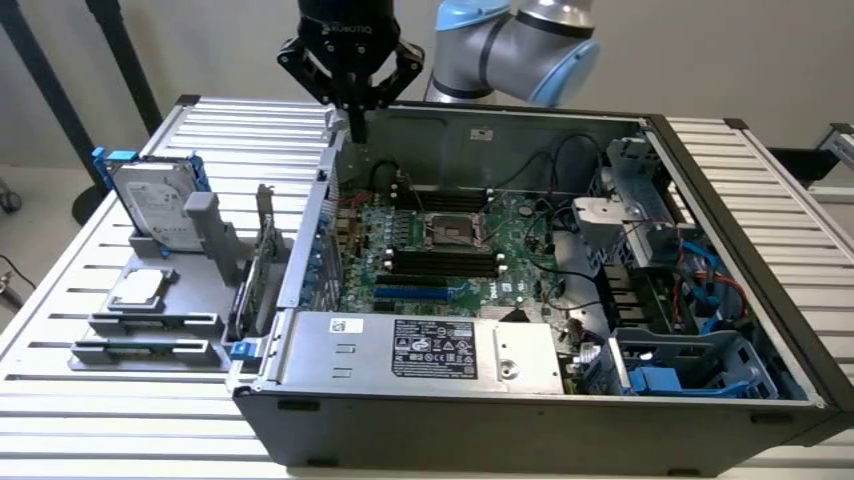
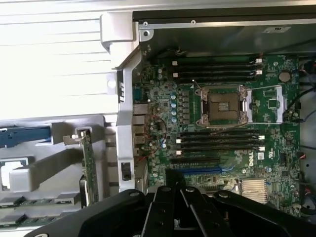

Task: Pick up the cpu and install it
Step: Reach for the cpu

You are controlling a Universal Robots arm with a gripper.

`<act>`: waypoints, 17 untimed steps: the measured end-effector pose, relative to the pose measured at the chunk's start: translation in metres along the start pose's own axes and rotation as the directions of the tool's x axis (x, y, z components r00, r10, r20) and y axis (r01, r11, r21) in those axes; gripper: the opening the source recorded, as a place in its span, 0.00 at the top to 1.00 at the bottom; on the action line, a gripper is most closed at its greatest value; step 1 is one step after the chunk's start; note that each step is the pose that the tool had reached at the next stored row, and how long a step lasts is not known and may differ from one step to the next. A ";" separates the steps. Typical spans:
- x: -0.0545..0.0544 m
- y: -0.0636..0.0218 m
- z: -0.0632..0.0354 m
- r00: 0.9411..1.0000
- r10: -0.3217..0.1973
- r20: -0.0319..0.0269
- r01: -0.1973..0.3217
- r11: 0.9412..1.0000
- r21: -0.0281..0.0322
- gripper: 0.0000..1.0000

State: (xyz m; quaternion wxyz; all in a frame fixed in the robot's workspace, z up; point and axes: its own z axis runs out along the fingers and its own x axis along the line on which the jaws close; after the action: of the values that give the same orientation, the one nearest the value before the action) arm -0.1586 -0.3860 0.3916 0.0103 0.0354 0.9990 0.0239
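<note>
The cpu (image 1: 139, 290), a small flat silver square, lies on the grey holder (image 1: 147, 325) on the table at the exterior view's left, below the hard drive. My black gripper (image 1: 356, 120) hangs shut and holds nothing, above the case's back left corner and well away from the cpu. Inside the open case the motherboard's empty socket (image 1: 447, 232) sits between rows of black memory slots. In the wrist view, the socket (image 2: 222, 104) lies beyond my closed gripper (image 2: 177, 190), and an edge of the cpu (image 2: 11, 170) shows at the side.
A silver hard drive in a blue bracket (image 1: 154, 200) stands upright behind the cpu. The open computer case (image 1: 534, 420) holds a power supply (image 1: 427, 350) at the front and cables and blue drive bays (image 1: 667, 380) on the exterior view's right. The slatted table (image 1: 80, 410) surrounds it.
</note>
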 end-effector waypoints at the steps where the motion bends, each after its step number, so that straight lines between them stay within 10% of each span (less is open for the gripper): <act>1: 0.004 0.0004 0.0005 1.000 0.000 0.000 0.000 1.000 0.000 0.89; 17: 0.077 -0.0021 0.0131 1.000 0.000 -0.010 0.000 1.000 0.003 0.89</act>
State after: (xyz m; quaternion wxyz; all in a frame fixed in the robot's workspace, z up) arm -0.2356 -0.3819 0.3770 0.0053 0.0354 0.9991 0.0225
